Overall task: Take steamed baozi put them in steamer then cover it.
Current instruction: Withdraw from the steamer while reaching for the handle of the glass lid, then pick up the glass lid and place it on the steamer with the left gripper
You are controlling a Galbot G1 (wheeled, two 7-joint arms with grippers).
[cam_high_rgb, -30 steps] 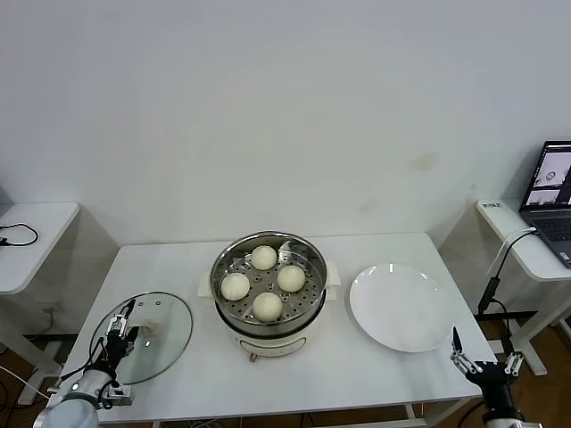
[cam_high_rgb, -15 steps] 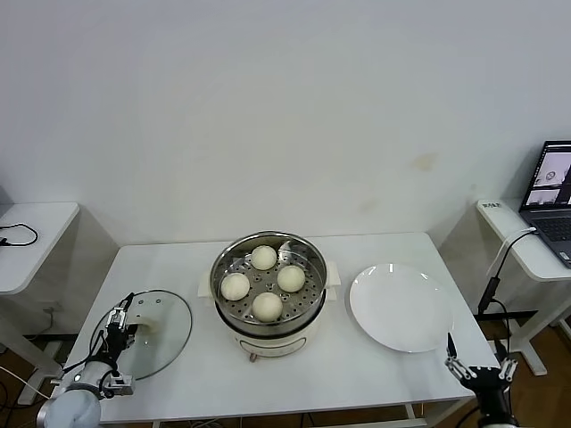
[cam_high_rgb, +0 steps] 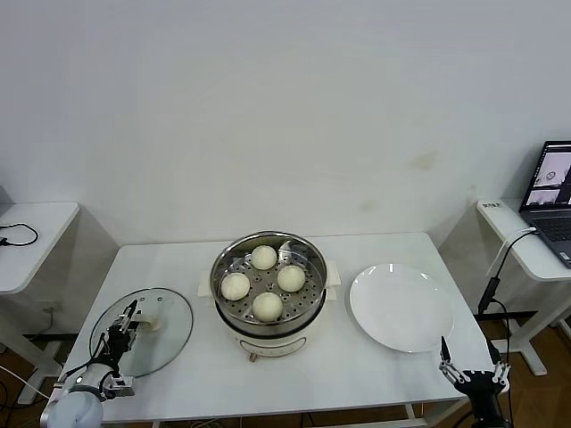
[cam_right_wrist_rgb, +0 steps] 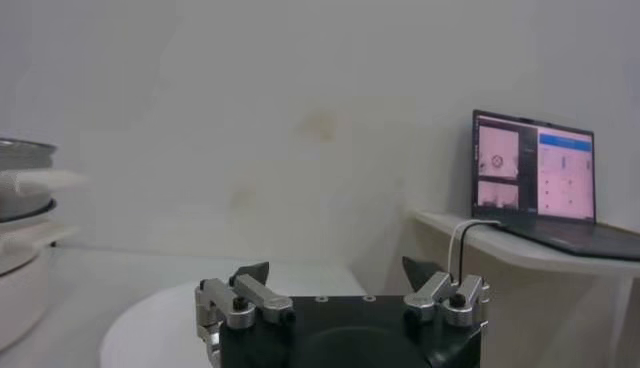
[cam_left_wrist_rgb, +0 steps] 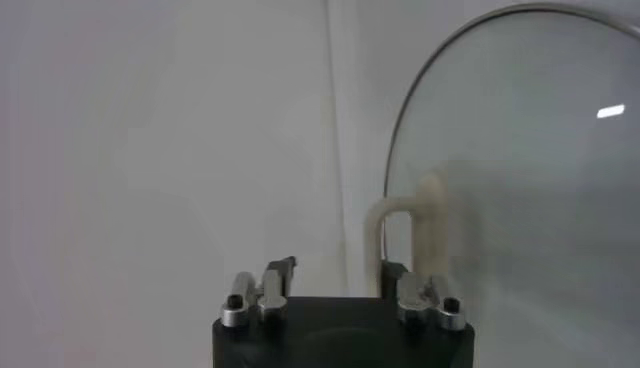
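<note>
Four white steamed baozi lie on the perforated tray inside the steel steamer at mid-table. The glass cover lies flat on the table to its left, handle up. My left gripper hovers low over the cover's near-left part, just beside the handle. In the left wrist view the cream handle rises right in front of one fingertip; the left gripper shows a narrowed gap with only table in it. My right gripper hangs open past the table's front right corner.
An empty white plate sits right of the steamer. A laptop stands on a side table at the far right, and another side table at the far left. The right wrist view shows the plate and laptop.
My left gripper's jaws have narrowed beside the cover's handle. The right gripper has sunk lower at the table's corner. Steamer, baozi and cover have not moved.
</note>
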